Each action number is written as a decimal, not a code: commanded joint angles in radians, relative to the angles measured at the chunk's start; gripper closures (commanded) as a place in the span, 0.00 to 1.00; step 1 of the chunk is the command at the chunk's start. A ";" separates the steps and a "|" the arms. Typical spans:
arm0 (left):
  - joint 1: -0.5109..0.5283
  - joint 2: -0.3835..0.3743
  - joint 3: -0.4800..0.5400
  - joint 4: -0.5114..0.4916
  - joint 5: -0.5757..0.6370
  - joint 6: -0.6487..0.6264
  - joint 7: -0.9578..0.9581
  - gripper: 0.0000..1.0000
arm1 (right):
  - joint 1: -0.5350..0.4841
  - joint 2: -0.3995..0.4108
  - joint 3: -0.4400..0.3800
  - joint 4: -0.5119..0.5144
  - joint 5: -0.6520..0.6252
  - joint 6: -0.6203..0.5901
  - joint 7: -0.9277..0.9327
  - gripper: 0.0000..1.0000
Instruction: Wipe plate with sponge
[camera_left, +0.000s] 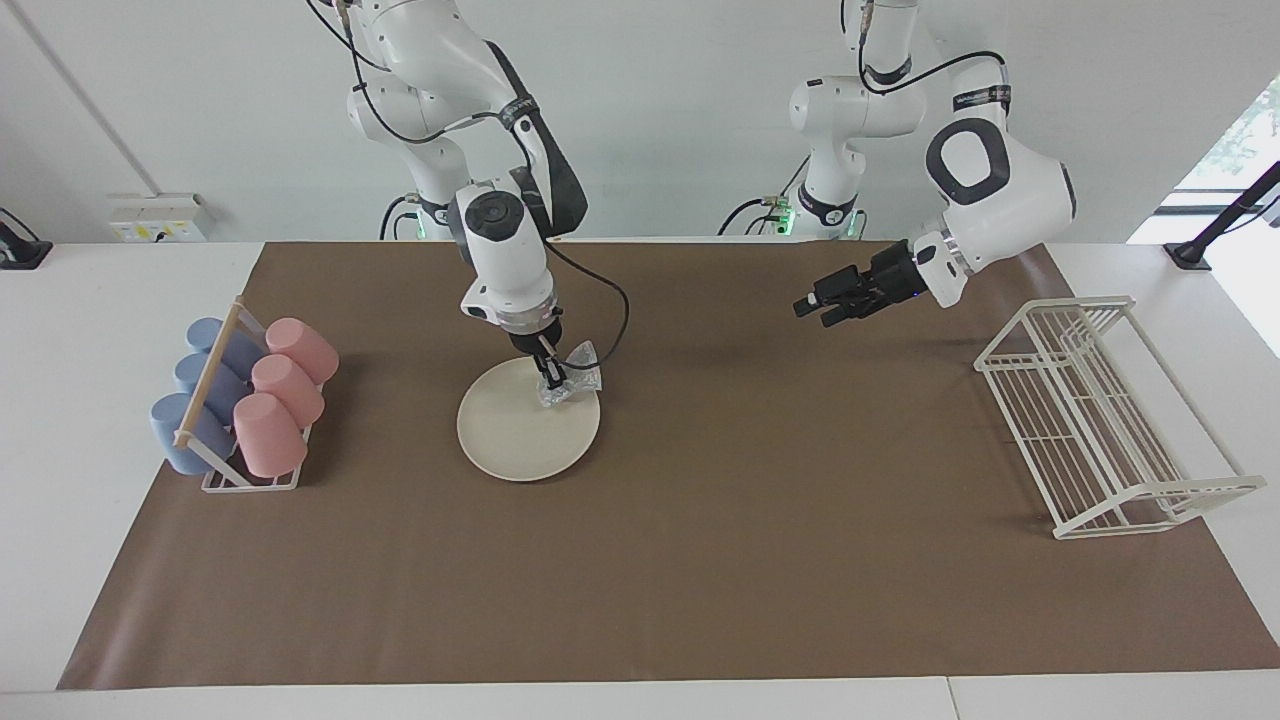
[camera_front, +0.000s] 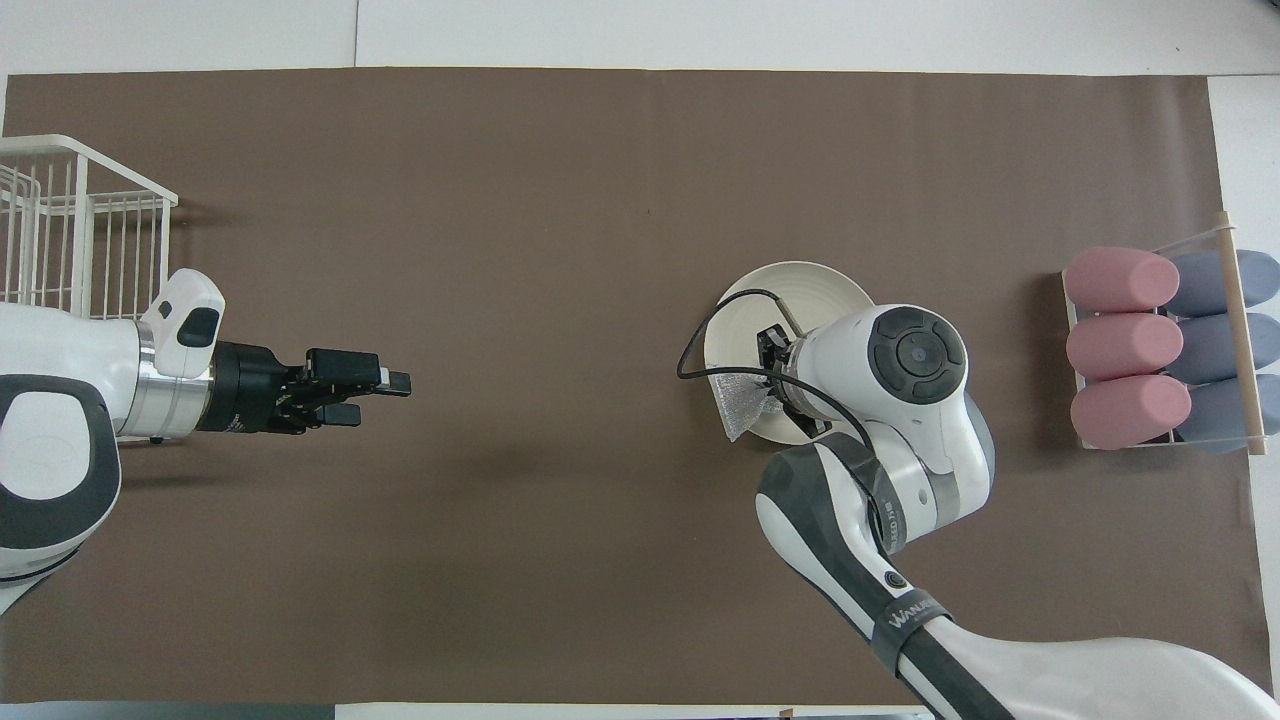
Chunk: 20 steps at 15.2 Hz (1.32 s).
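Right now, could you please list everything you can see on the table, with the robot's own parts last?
plate: one, cream-white, on the brown mat toward the right arm's end.
sponge: one, silvery, on the plate's rim nearest the robots.
cups: three pink, three blue, lying in a small rack at the right arm's end.
wire rack: one, white, at the left arm's end.
mat: one, brown, covering the table.
right hand: shut on the sponge, over the plate.
left hand: open, holding nothing, waiting over the mat.
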 joint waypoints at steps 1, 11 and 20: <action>0.000 -0.005 -0.006 0.011 0.048 0.016 -0.036 0.00 | -0.054 0.013 0.012 -0.015 -0.002 0.027 -0.095 1.00; -0.009 -0.005 -0.009 0.025 0.048 0.024 -0.046 0.00 | -0.131 0.016 0.013 -0.028 0.007 0.044 -0.249 1.00; -0.008 -0.004 -0.009 0.025 0.048 0.053 -0.057 0.00 | -0.033 0.021 0.013 -0.029 0.027 0.059 -0.095 1.00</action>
